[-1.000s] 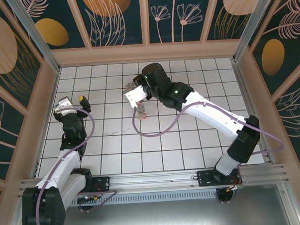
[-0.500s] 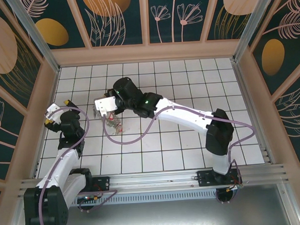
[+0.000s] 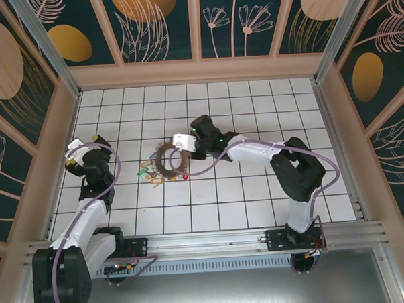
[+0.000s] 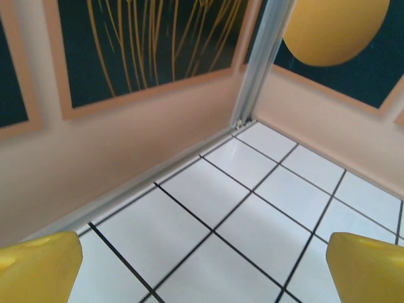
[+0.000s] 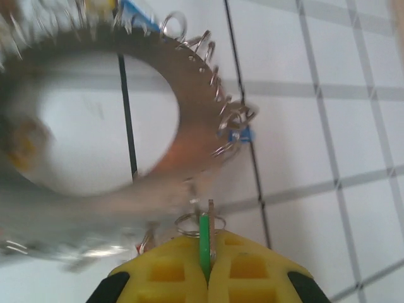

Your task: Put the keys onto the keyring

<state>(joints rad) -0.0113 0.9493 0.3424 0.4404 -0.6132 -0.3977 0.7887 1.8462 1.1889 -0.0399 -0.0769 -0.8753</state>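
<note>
Our right pincer (image 5: 205, 247) was pressed together on a green-tagged key (image 5: 204, 226). The tag stood edge-on between the yellow pads (image 5: 243, 268), and its small wire loop (image 5: 201, 222) sat just past the fingertips. Directly ahead of that pincer was the keyring (image 5: 194, 95). The near part of its flat brown band was blurred. More wire loops ran along the band's outer rim, and a blue tag (image 5: 245, 134) hung ahead and to the right of the fingertips.

From above, the keyring (image 3: 161, 161) hung above the white tiled table (image 3: 257, 196) from the right pincer. The other keys (image 3: 151, 172) fanned out on the side away from it, with a red tag (image 3: 185, 177) beside the ring.

Our left pincer (image 3: 82, 151) was spread wide, well apart from the keyring. Its yellow fingers (image 4: 39, 265) sat at either side of its wrist view, with tiles and the foot of the wall (image 4: 126, 145) ahead.
</note>
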